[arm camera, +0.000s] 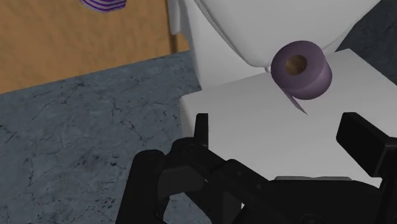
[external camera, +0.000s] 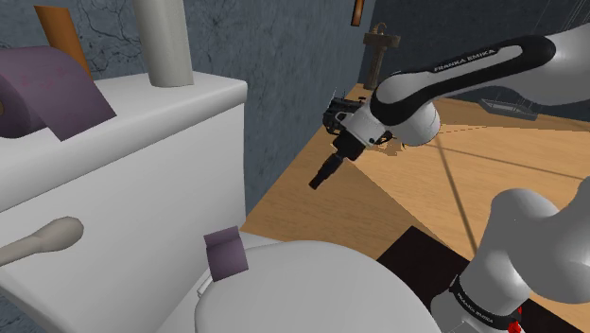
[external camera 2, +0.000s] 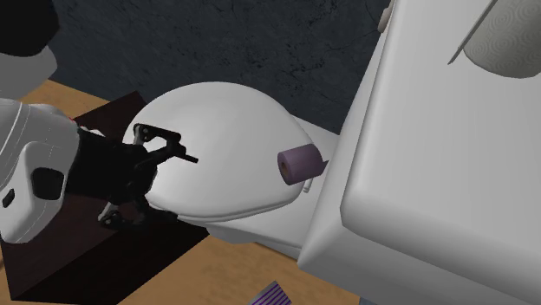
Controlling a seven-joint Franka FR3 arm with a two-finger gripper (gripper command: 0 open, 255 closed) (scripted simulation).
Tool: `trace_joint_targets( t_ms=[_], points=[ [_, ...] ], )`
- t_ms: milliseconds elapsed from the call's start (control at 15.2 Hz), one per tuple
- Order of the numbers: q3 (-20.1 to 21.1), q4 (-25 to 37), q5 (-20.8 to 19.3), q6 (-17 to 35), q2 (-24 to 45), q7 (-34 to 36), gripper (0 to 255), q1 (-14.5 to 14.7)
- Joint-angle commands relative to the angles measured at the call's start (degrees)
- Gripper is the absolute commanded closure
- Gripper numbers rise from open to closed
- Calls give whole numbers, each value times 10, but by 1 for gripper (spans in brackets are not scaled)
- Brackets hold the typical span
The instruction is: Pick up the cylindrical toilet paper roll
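Tool [arm camera: 280,129] gapes wide, empty. Roll [arm camera: 301,70] against the toilet lid [arm camera: 254,22] looks light and squashy; pinch its curved sides gently.

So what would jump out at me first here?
Probably the small purple toilet paper roll, lying behind the white toilet lid, in front of the tank. Next comes the white robot arm, its open black gripper hovering in the air apart from the roll.
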Motion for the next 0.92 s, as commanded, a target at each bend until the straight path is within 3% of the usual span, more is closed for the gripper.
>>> trace_joint_targets(
  t_ms=[0,198,396,594,858],
  points=[
    [-27,9,76,31,38,-82,0,52],
    [-66,41,203,46,102,-216,0,122],
    [-90,82,327,27,167,-346,0,168],
    [-93,125,427,-13,231,-453,0,188],
    [-86,181,523,-76,309,-559,0,200]
  ],
)
